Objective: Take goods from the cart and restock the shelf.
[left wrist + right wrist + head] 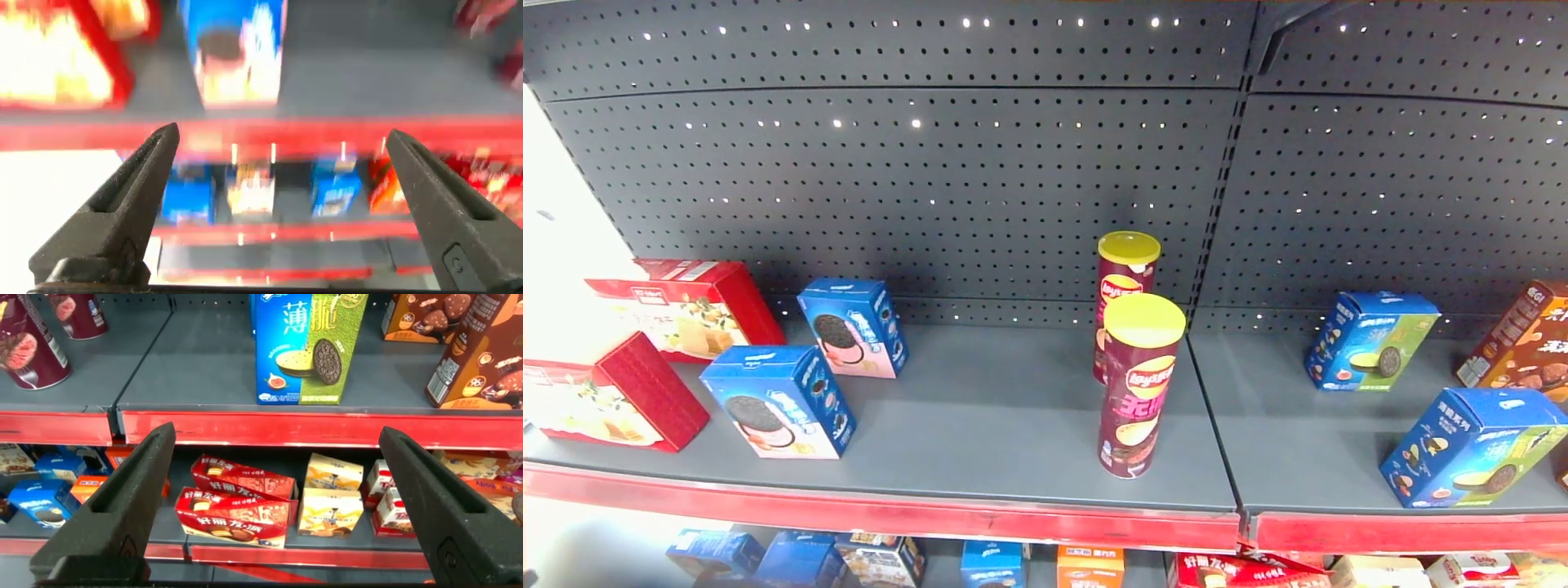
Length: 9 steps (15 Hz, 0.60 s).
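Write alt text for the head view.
Two maroon chip cans with yellow lids stand one behind the other on a grey shelf. Blue cookie boxes and red boxes sit left of them, blue-green boxes and an orange box right.

Grey shelf (980, 425) with a red front edge carries, from left to right, two red boxes (686, 310), two blue boxes (780, 400), two upright cans (1139, 384) one behind the other, two blue-green boxes (1470, 447), and a brown box (1523, 335) at the right edge.
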### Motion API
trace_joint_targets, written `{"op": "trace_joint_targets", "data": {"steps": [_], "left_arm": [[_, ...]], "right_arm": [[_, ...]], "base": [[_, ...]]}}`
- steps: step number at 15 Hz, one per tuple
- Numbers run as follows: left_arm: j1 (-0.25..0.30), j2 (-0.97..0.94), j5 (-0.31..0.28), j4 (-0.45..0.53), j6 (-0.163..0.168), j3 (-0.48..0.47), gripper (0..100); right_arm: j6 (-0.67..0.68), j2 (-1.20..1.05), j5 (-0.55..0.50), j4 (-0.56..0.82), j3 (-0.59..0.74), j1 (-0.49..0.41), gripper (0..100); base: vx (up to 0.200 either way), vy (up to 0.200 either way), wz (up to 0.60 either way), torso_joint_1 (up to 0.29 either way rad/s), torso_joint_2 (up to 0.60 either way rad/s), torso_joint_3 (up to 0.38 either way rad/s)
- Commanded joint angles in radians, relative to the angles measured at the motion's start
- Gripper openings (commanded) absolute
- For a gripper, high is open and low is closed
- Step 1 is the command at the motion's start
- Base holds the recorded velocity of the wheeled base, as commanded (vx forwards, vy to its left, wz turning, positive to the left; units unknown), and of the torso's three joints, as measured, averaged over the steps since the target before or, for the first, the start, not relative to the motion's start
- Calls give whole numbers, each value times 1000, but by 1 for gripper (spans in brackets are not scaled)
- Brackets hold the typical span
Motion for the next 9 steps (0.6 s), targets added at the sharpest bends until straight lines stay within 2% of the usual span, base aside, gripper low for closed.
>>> {"op": "trace_joint_targets", "data": {"steps": [1, 2, 5, 6, 7, 8, 9], "left_arm": [[103, -344, -92, 167, -3, 77, 100], [103, -350, -104, 168, -2, 77, 100], [105, -372, -92, 162, 12, 82, 100], [105, -389, -17, 142, 13, 91, 100], [105, -389, 29, 133, 15, 102, 100], [105, -389, 89, 76, -3, 139, 100], [105, -389, 80, 42, -2, 150, 100]], "right_arm": [[0, 0, 0, 0, 0, 0, 100], [0, 0, 0, 0, 0, 0, 100], [0, 0, 0, 0, 0, 0, 100], [0, 0, 0, 0, 0, 0, 100], [0, 0, 0, 0, 0, 0, 100], [0, 0, 0, 0, 0, 0, 100], [0, 0, 0, 0, 0, 0, 100]], "base": [[0, 0, 0, 0, 0, 0], [0, 0, 0, 0, 0, 0], [0, 0, 0, 0, 0, 0], [0, 0, 0, 0, 0, 0], [0, 0, 0, 0, 0, 0], [0, 0, 0, 0, 0, 0], [0, 0, 0, 0, 0, 0]]}}
